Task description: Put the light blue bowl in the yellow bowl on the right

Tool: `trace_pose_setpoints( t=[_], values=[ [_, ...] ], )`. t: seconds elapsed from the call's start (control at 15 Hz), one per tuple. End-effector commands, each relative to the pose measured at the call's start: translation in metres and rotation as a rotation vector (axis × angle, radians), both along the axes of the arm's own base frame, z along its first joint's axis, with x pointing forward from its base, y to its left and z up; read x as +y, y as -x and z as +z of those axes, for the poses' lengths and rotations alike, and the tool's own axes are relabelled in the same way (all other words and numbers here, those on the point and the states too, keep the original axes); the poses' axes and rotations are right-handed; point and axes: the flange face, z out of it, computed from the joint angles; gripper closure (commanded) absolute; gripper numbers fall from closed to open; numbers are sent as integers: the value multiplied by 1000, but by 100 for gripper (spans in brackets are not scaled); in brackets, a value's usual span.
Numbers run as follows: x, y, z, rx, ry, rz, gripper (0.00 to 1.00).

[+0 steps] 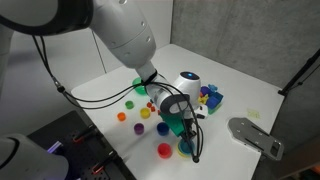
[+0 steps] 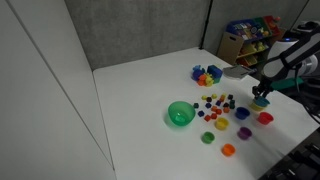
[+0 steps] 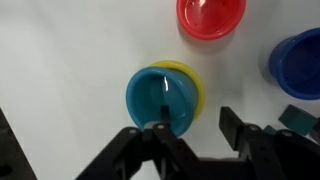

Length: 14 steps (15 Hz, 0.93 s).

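In the wrist view the light blue bowl (image 3: pixel 160 98) sits inside the yellow bowl (image 3: pixel 197 88), of which only the right rim shows as a crescent. My gripper (image 3: pixel 192 122) is open right above them. Its left finger overlaps the near edge of the light blue bowl and its right finger hangs over bare table beside the yellow rim. Nothing is held between the fingers. In both exterior views the gripper (image 1: pixel 186 138) (image 2: pixel 260 97) is low over the stacked bowls (image 2: pixel 259 104) but leaves them visible.
A red bowl (image 3: pixel 211 16) lies just beyond the stack and a dark blue bowl (image 3: pixel 299 64) to its right. A large green bowl (image 2: pixel 180 114), several small coloured cups (image 2: pixel 228 150) and toy blocks (image 2: pixel 207 74) are scattered on the white table (image 2: pixel 140 90).
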Motion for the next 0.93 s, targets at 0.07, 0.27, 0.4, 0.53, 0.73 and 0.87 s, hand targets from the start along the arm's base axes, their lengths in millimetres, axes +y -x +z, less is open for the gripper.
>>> trace_pose_setpoints(
  t=[0.07, 0.27, 0.4, 0.53, 0.73, 0.87],
  values=[
    [-1, -3, 14, -12, 14, -1, 8],
    [-2, -2, 17, -13, 1, -2, 0],
    [-4, 0, 14, -11, -19, -6, 0],
    [-5, 1, 8, -4, -36, -10, 0],
    [-5, 2, 3, 1, -64, -19, 20],
    [-6, 3, 0, -2, -71, -22, 34]
  ],
)
